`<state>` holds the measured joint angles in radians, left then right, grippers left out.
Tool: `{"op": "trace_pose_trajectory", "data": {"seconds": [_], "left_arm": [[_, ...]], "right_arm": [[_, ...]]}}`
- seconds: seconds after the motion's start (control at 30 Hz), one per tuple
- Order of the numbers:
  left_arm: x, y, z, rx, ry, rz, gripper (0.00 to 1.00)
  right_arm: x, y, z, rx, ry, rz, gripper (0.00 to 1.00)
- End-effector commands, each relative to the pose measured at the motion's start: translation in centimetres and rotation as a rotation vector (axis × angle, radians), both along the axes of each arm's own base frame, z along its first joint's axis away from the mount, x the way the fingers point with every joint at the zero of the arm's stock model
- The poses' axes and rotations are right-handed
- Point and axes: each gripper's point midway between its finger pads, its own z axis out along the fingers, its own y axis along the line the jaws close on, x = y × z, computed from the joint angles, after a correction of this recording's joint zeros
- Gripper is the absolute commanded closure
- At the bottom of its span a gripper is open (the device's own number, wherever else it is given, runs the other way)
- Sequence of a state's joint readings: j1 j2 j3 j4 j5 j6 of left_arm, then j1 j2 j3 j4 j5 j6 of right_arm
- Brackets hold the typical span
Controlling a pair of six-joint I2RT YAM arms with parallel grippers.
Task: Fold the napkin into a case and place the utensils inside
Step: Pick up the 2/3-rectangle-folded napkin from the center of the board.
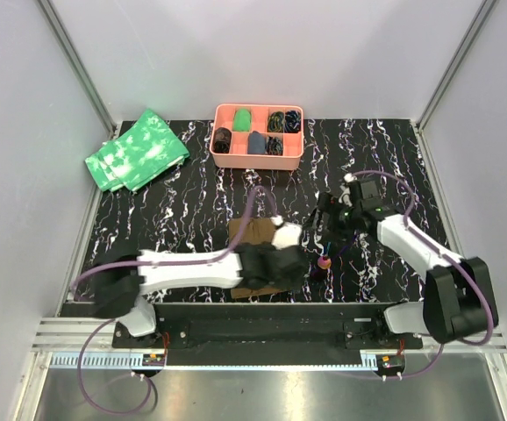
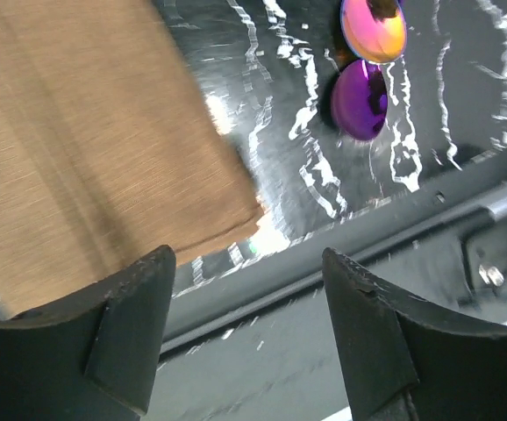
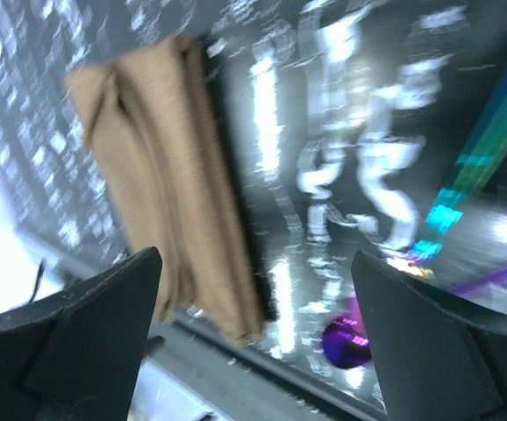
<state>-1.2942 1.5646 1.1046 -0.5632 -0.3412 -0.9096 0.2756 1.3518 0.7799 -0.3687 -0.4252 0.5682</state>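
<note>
The brown napkin [image 1: 252,235] lies folded as a narrow layered strip at the table's near middle. It fills the upper left of the left wrist view [image 2: 87,132] and shows blurred in the right wrist view [image 3: 166,175]. My left gripper [image 1: 278,263] hovers open and empty over the strip's near right corner, its jaws wide apart [image 2: 246,259]. The utensils [image 1: 324,261] lie just right of the strip: a purple rounded end [image 2: 359,98], a pink-orange end [image 2: 374,26], and teal and blue stems [image 3: 464,189]. My right gripper [image 1: 328,221] is open and empty above them [image 3: 255,259].
A pink compartment tray [image 1: 296,156] with small dark and green items stands at the back middle. Green white-mottled cloths [image 1: 138,149] lie at the back left. The table's near edge and metal rail [image 2: 341,263] run just below the strip.
</note>
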Motion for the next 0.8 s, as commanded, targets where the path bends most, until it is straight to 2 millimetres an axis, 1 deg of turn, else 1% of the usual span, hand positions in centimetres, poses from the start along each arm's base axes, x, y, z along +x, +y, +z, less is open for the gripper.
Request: {"op": "trace_pose_trajectory", "data": {"seconds": [0.0, 0.03, 0.07, 0.1, 0.13, 0.17, 0.2, 0.27, 0.3, 0.37, 0.47, 0.57, 0.67, 0.7, 0.73, 0.77], "left_arm": [[0.9, -0.3, -1.8, 0.249, -0.079, 0.076, 0.31], [1.1, -0.4, -1.8, 0.274, -0.102, 0.095, 0.32], [0.9, -1.4, -1.3, 0.274, -0.115, 0.090, 0.33], [0.8, -1.1, -2.3, 0.324, -0.116, 0.089, 0.33], [0.8, -1.4, -2.4, 0.329, -0.120, 0.091, 0.33], [0.7, -1.9, -2.2, 0.324, -0.123, 0.093, 0.33], [0.6, -1.9, -2.8, 0.341, -0.120, 0.090, 0.33], [0.5, -2.2, -3.3, 0.352, -0.111, 0.085, 0.34], [0.4, -2.0, -3.9, 0.371, -0.107, 0.084, 0.34], [0.3, -1.9, -4.6, 0.385, -0.102, 0.086, 0.36], [0.6, -1.7, -5.9, 0.417, -0.111, 0.099, 0.38], [0.8, -1.5, -6.5, 0.440, -0.121, 0.099, 0.41], [1.1, -1.2, -6.7, 0.447, -0.137, 0.109, 0.47], [1.3, -1.2, -6.6, 0.444, -0.141, 0.114, 0.52], [1.3, -0.7, -6.8, 0.453, -0.144, 0.116, 0.54], [1.4, -0.8, -6.7, 0.440, -0.144, 0.116, 0.58]], "right_arm": [[0.1, -4.7, 1.5, -0.185, -0.084, -0.107, 0.00], [0.1, -5.6, 2.1, -0.207, -0.101, -0.134, 0.00], [0.0, -6.0, 2.4, -0.215, -0.110, -0.142, 0.00], [-0.1, -6.4, 2.5, -0.223, -0.118, -0.144, 0.00], [-0.2, -6.9, 2.7, -0.231, -0.122, -0.160, 0.00], [-0.3, -7.0, 2.7, -0.229, -0.123, -0.162, 0.00], [-0.3, -7.1, 2.7, -0.225, -0.119, -0.166, 0.00], [-0.5, -6.6, 2.6, -0.201, -0.107, -0.148, 0.00], [-0.5, -6.5, 2.5, -0.197, -0.100, -0.149, 0.00], [-0.6, -6.2, 2.3, -0.185, -0.086, -0.131, 0.00], [-0.7, -5.8, 2.1, -0.167, -0.081, -0.112, 0.00], [-0.9, -5.0, 2.0, -0.120, -0.084, -0.089, 0.00], [-1.0, -4.5, 1.7, -0.094, -0.082, -0.072, 0.00], [-0.9, -4.4, 1.7, -0.089, -0.085, -0.069, 0.00], [-1.0, -4.1, 1.6, -0.076, -0.077, -0.057, 0.00], [-1.1, -3.9, 1.5, -0.064, -0.076, -0.050, 0.02]]}}
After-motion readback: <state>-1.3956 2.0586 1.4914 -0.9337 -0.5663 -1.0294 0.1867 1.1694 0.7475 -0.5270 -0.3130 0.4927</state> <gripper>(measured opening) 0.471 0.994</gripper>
